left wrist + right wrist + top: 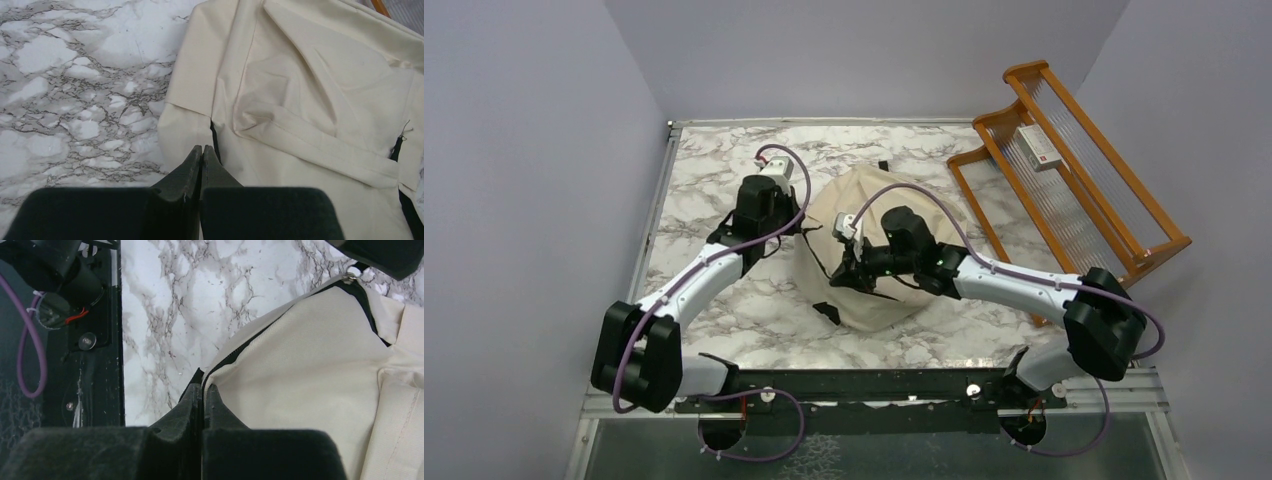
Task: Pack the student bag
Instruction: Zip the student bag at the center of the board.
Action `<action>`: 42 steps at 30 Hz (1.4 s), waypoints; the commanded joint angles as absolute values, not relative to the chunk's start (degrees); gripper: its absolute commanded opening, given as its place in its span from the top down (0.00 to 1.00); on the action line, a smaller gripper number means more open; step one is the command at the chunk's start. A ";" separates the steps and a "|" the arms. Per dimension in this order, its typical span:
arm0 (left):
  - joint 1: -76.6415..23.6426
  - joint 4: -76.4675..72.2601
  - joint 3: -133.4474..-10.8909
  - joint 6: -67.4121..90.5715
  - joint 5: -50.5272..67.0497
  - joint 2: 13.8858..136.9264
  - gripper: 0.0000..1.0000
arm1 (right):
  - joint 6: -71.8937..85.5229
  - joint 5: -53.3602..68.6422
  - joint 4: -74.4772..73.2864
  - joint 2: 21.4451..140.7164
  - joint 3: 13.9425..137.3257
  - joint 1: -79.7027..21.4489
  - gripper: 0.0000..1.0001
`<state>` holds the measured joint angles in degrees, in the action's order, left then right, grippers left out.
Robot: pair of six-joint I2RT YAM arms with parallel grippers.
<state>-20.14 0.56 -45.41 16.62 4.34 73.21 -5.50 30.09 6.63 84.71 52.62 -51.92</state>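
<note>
The student bag (879,240) is a beige fabric backpack with black zippers, bunched up in the middle of the marble table. My left gripper (809,232) is at the bag's left edge. In the left wrist view it (201,148) is shut, tips over the beige fabric (300,90) beside a black zipper slit (214,135); nothing shows between the fingers. My right gripper (849,275) is over the bag's near-left part. In the right wrist view it (202,386) is shut on the bag's black zipper edge (235,356), which runs into the tips.
A wooden rack (1064,170) stands at the back right with a small white box (1036,148) on it. A black mounting rail (864,385) runs along the near edge. Grey walls close in the left, back and right.
</note>
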 commanded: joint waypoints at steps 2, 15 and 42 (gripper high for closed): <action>-18.40 -1.47 -51.82 15.62 0.54 79.63 1.00 | -10.37 39.76 3.97 79.52 49.92 -52.69 1.00; -18.28 -4.32 -54.26 18.37 3.53 91.71 1.00 | -17.07 41.32 7.09 72.19 44.67 -52.71 0.99; -18.19 2.98 -46.51 24.68 6.00 73.24 0.74 | 9.19 17.00 -4.90 81.58 62.02 -52.73 0.49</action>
